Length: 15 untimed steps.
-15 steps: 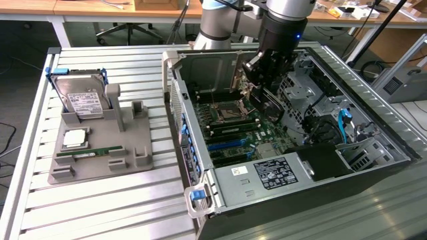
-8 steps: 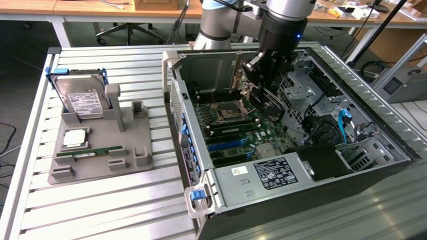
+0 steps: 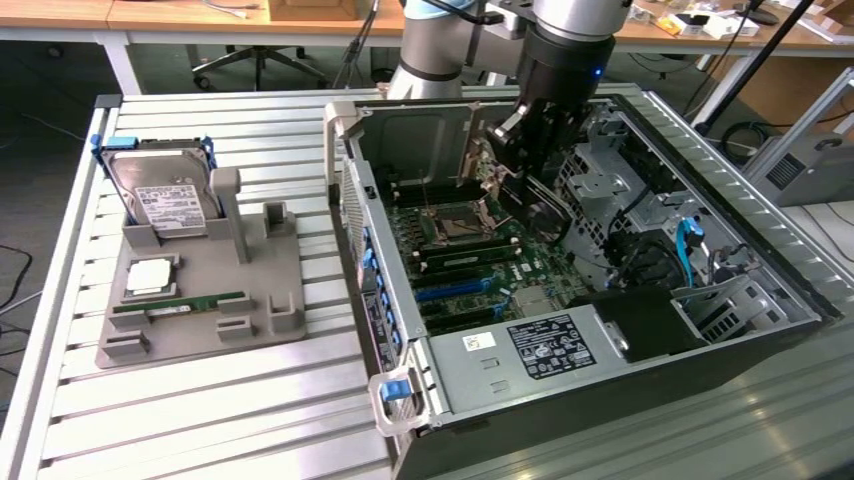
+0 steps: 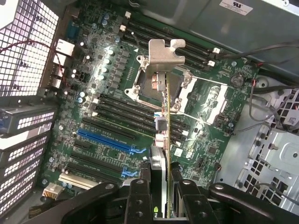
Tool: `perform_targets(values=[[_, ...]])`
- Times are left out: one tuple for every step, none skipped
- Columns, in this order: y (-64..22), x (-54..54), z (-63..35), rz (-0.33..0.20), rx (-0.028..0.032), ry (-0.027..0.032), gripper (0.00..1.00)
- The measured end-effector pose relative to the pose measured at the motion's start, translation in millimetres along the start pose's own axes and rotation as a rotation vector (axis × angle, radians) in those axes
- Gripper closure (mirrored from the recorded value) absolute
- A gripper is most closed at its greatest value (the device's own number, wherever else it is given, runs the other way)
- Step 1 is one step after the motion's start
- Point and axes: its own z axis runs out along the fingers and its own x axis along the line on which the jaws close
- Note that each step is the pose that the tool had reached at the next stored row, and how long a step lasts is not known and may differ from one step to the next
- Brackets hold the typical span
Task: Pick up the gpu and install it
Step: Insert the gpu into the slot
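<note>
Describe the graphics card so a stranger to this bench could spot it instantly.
Find the open black computer case on the slatted table. Above its green motherboard, the arm's jaws hold a thin dark expansion card edge-on. Its silvery metal end bracket separates it from the narrow green memory stick outside.

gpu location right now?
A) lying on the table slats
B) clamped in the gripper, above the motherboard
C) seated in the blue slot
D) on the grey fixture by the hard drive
B: the wrist view shows the gripper shut on the gpu. The card is seen edge-on and hangs over the motherboard, and the blue slot has nothing in it.
</note>
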Motion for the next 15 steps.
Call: perform_targets(values=[[0.0,0.0,0.0,-0.004,-0.0001,-0.0002,0.73],[0.0,0.0,0.0,-0.007,-0.0002,-0.0004,0.73],[0.0,0.0,0.0,-0.011,-0.0003,-0.0006,0.73],[0.0,0.0,0.0,-0.014,-0.0005,-0.0009,0.73],[0.0,0.0,0.0,-0.019,-0.0006,-0.0011,0.73],[0.0,0.0,0.0,-0.024,-0.0008,-0.0014,0.73],[0.0,0.0,0.0,-0.029,-0.0009,-0.0017,0.73],[0.0,0.0,0.1,-0.032,-0.0010,-0.0019,0.73],[0.0,0.0,0.1,-0.036,-0.0011,-0.0021,0.73],[0.0,0.0,0.1,-0.039,-0.0013,-0.0023,0.73],[0.0,0.0,0.1,-0.043,-0.0013,-0.0025,0.73],[0.0,0.0,0.1,-0.046,-0.0015,-0.0027,0.73],[0.0,0.0,0.1,-0.049,-0.0016,-0.0029,0.73],[0.0,0.0,0.1,-0.053,-0.0017,-0.0031,0.73],[0.0,0.0,0.1,-0.056,-0.0018,-0.0034,0.73]])
